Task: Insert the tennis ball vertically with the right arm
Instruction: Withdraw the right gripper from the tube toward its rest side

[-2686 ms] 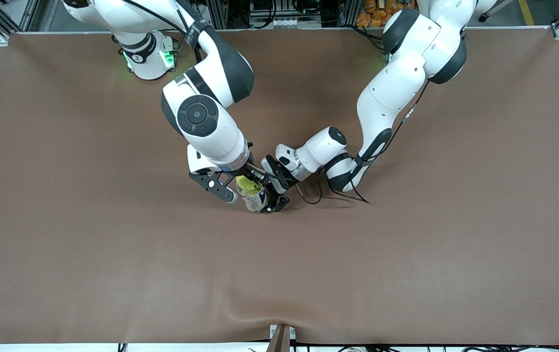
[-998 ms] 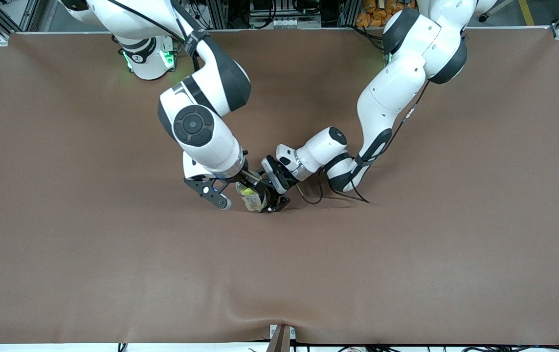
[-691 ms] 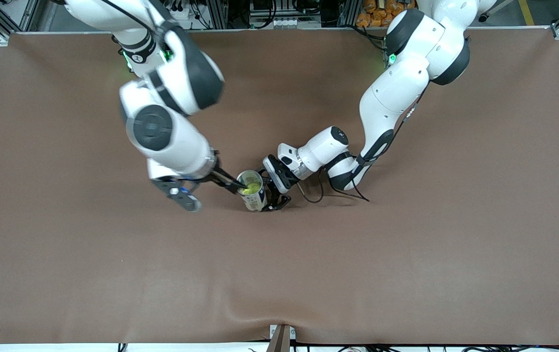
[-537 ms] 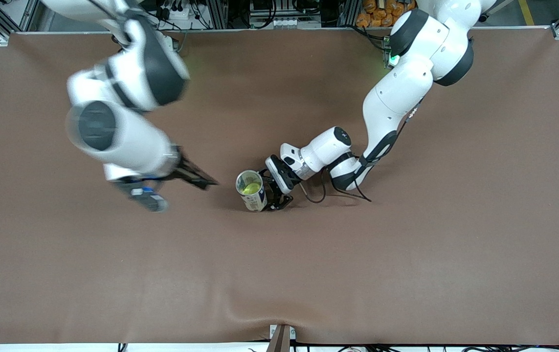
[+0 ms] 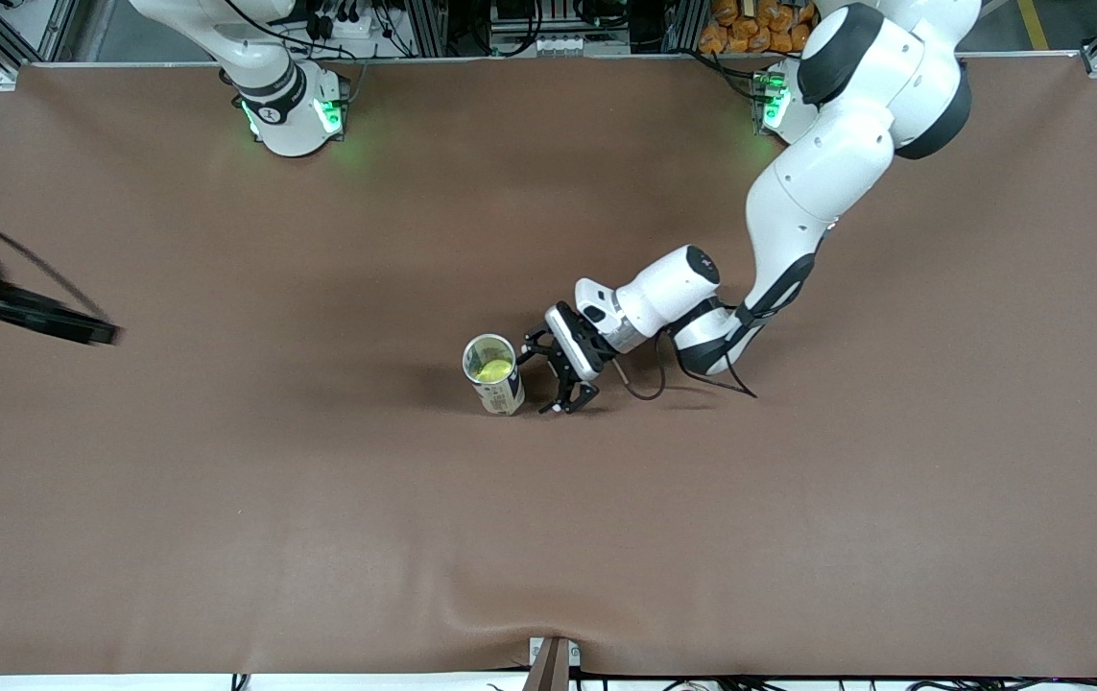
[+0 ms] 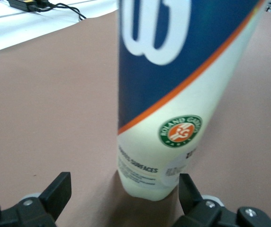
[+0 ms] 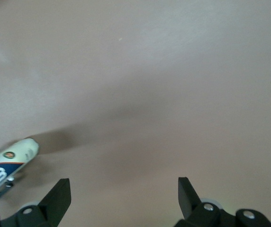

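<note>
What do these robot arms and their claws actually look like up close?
The left arm is glossy white with rounded black joint sections, and a thin black cable loops near its wrist. Both bases glow green. The left gripper is black, with two angular fingers. The right gripper looks the same: black, wedge-shaped fingers with small silver screws.

tennis ball (image 5: 492,369) in can (image 5: 496,382) — seemingly upright, mid-table (image 5: 318,537)

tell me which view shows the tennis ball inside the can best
The front view: it looks down into the open mouth of the upright tennis ball can, where the yellow tennis ball shows. The left wrist view shows only the can's printed side, the right wrist view only its outside from afar; neither shows the ball.
</note>
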`<state>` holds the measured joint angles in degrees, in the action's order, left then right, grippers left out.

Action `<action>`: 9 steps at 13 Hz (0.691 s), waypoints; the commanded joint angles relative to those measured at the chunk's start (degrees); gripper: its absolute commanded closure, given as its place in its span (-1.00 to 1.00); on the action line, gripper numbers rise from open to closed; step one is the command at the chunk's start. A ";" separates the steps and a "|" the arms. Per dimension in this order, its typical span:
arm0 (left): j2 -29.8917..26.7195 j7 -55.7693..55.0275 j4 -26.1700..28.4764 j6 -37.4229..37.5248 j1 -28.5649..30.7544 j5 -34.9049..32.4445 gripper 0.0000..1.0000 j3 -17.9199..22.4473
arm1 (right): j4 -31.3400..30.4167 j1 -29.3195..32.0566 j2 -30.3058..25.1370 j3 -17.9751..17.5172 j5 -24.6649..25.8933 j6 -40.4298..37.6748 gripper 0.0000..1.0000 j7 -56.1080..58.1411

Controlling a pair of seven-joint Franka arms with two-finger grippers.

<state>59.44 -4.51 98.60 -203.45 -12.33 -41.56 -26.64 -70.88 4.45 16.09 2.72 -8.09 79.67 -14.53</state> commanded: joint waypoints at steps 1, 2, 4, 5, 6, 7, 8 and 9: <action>-2.57 -1.81 3.79 0.16 3.36 -1.33 -1.00 -3.14 | 2.84 3.71 -0.10 -1.49 2.37 -0.75 -1.00 6.06; -3.18 -2.34 4.40 0.24 3.98 -1.33 -1.00 -4.02 | 4.08 4.07 0.08 -1.57 4.29 -0.49 -1.00 7.57; -5.46 -4.27 6.42 0.24 5.03 -1.33 -1.00 -4.29 | 4.53 3.64 0.17 -1.75 6.77 0.30 -1.00 7.85; -7.13 -5.41 7.74 0.24 5.21 -1.33 -1.00 -4.56 | 4.53 3.29 -0.09 -1.66 6.86 1.09 -1.00 7.85; -8.62 -7.16 8.88 0.24 5.91 -1.33 -1.00 -5.69 | 5.31 3.20 -0.09 -1.75 6.77 1.27 -1.00 8.02; -9.77 -7.70 9.85 0.24 6.70 -1.42 -1.00 -6.75 | 5.93 3.19 -0.01 -2.18 6.68 0.40 -1.00 8.46; -10.65 -7.70 10.55 0.24 7.84 -1.42 -1.00 -7.45 | 6.11 3.19 -0.01 -2.28 6.34 -0.47 -1.00 8.98; -11.09 -7.79 11.17 0.33 8.98 -1.42 -1.00 -8.76 | 6.11 2.85 -0.01 -2.28 6.33 -0.74 -1.00 9.95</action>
<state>52.33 -9.98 105.47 -203.45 -6.39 -41.57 -33.54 -66.35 7.49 15.81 0.89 -2.26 80.41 -6.38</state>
